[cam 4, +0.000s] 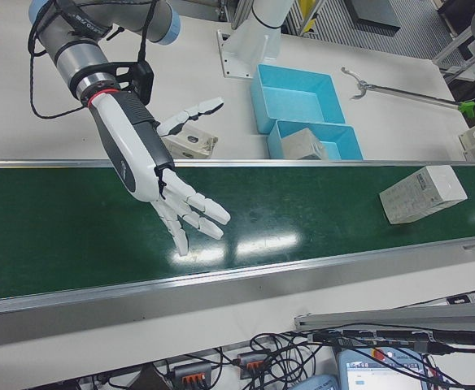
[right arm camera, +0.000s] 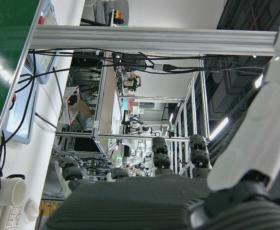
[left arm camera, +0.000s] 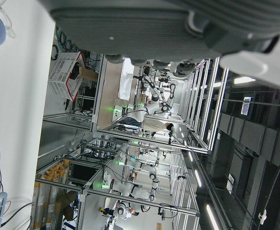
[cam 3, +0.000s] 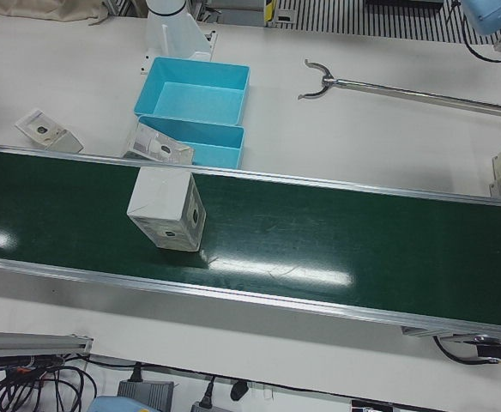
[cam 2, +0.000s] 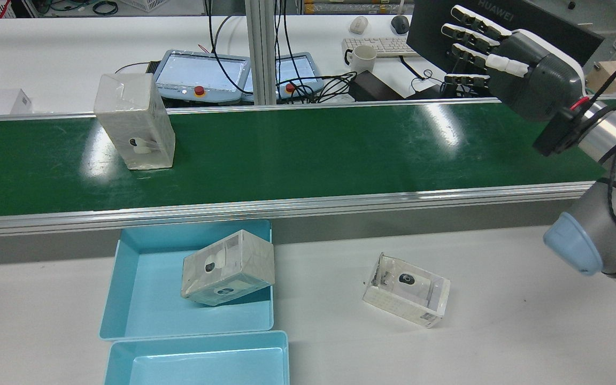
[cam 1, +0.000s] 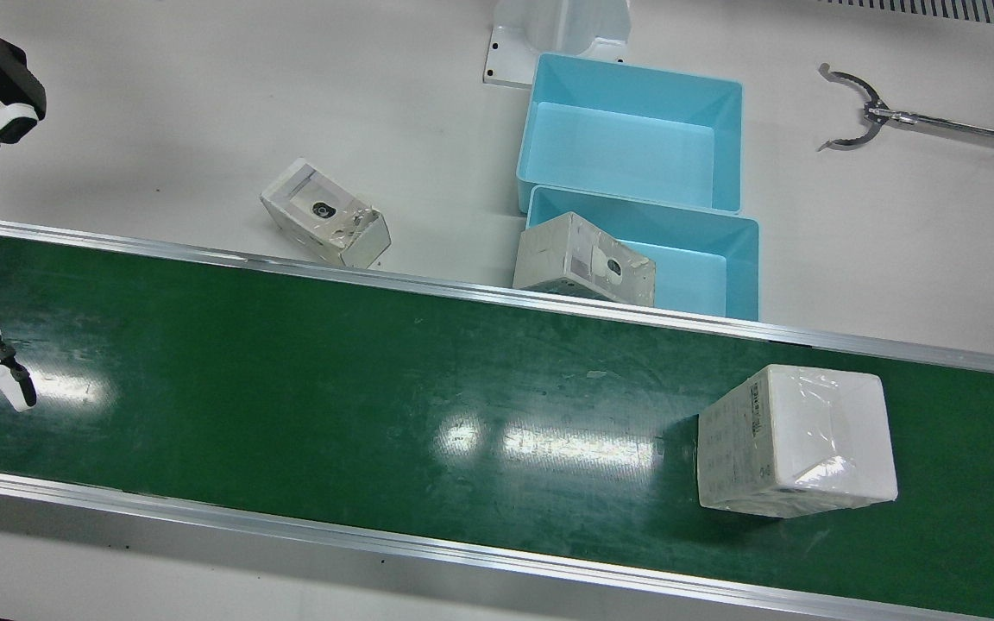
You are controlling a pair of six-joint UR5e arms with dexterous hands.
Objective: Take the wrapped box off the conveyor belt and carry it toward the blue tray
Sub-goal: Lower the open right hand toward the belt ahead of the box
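The wrapped box [cam 1: 795,440] [cam 2: 134,123] [cam 3: 166,209] stands alone on the green conveyor belt [cam 1: 376,371], with no hand near it. My right hand [cam 2: 506,59] [cam 4: 160,175] hovers open above the belt's other end, fingers spread and empty, far from the box. The blue tray [cam 1: 695,276] [cam 2: 142,289] lies on the white table beside the belt and holds another wrapped box [cam 1: 583,259] tilted on its rim. My left hand [left arm camera: 145,28] shows only as a grey palm in its own view, with nothing in it.
A second blue tray [cam 1: 618,147] [cam 2: 201,363] sits behind the first. A clear-wrapped box [cam 1: 324,211] [cam 2: 407,289] lies on the table between the tray and my right arm. A metal reacher tool [cam 1: 859,108] rests on the table's left side.
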